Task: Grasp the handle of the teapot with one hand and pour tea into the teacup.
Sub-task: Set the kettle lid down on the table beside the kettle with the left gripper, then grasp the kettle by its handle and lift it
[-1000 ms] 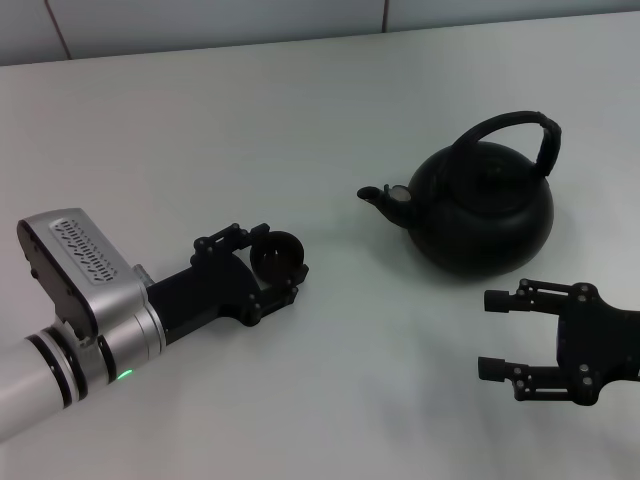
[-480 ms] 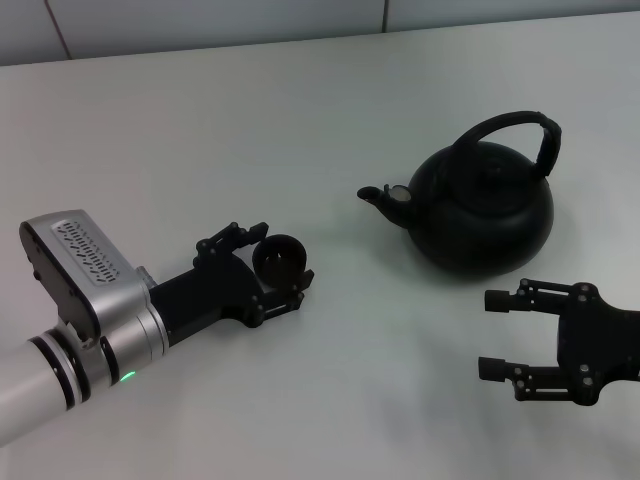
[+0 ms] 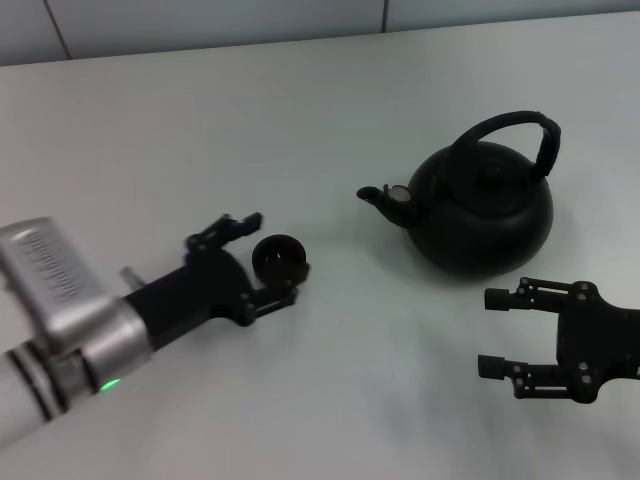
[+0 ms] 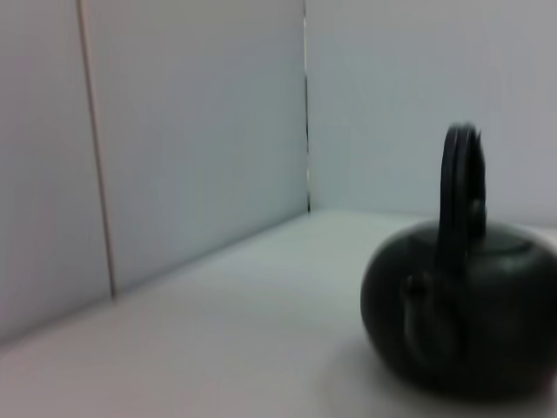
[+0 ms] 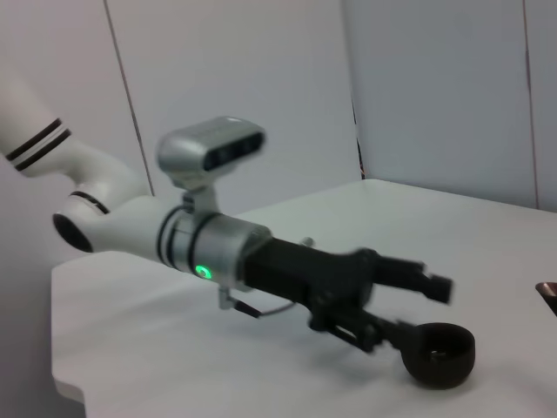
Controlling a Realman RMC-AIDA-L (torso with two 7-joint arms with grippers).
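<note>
The black teapot (image 3: 485,205) stands upright on the white table at the right, spout pointing left. Its arched handle (image 3: 505,125) rises over the lid. The teapot also shows in the left wrist view (image 4: 461,322), with its handle (image 4: 459,174). The small dark teacup (image 3: 280,258) stands on the table left of the teapot. My left gripper (image 3: 270,252) is open, its fingers spread on either side of the cup. In the right wrist view the left gripper (image 5: 422,312) has one finger beside the cup (image 5: 439,353). My right gripper (image 3: 488,333) is open and empty, in front of the teapot.
The white table (image 3: 200,130) runs to a pale tiled wall (image 3: 200,20) at the back. Bare table lies between cup and teapot spout. In the right wrist view the table's near-left edge (image 5: 70,383) shows.
My left gripper has opened around the teacup and the left arm has drawn back a little to the left. The cup stays on the table. The right gripper and teapot have not moved.
</note>
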